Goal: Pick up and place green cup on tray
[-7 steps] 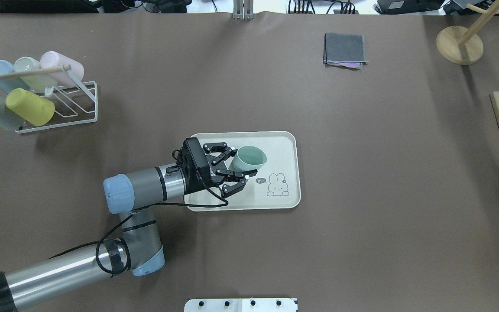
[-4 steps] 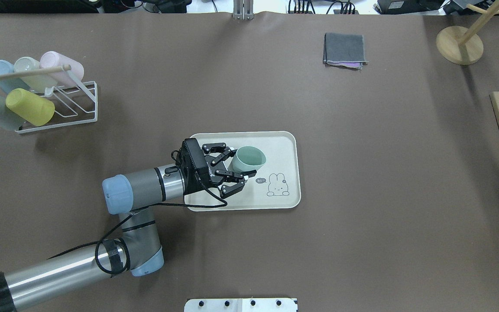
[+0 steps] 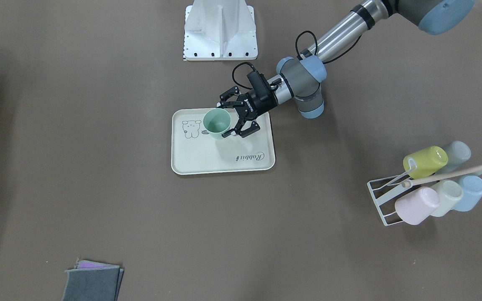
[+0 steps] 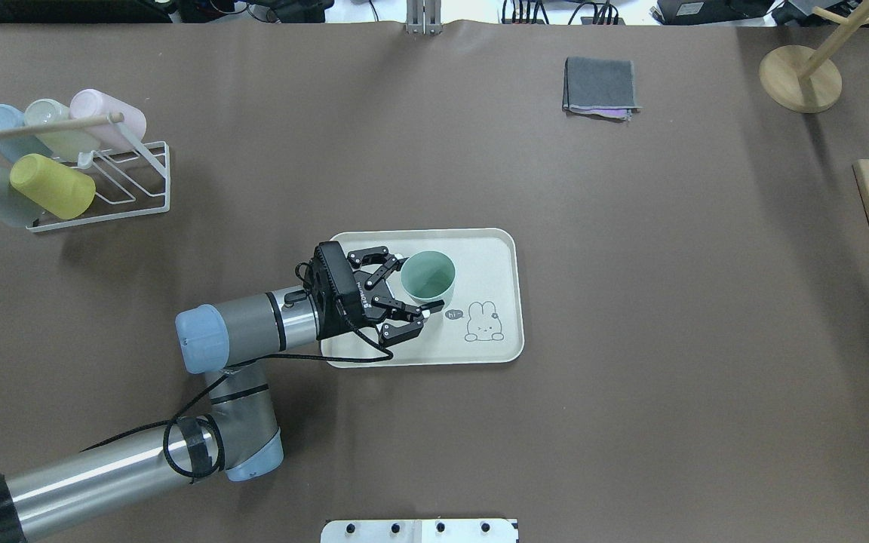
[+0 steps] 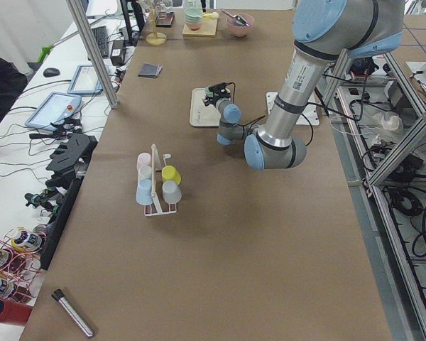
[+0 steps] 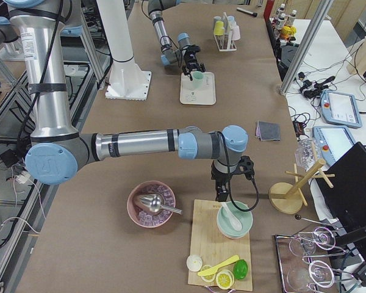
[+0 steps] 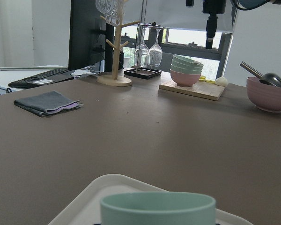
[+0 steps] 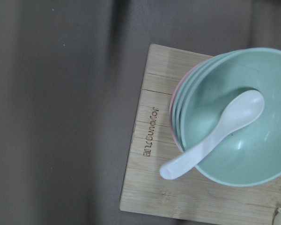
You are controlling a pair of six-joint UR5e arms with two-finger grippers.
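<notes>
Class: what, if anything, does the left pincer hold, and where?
Apparently nothing: the left pincer is open, its fingers flanking the cup standing on the tray.

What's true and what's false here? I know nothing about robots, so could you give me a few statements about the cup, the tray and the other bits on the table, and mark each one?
1. The green cup stands upright on the tray. True.
2. The wire rack holds only three cups. False: five cups lie in it, coloured yellow-green, grey, blue, pale and pink.
3. The left gripper has a finger on either side of the green cup. True.
4. The grey cloth lies folded on the tray. False: it lies on the table, well away from the tray, towards the far edge in the overhead view.
</notes>
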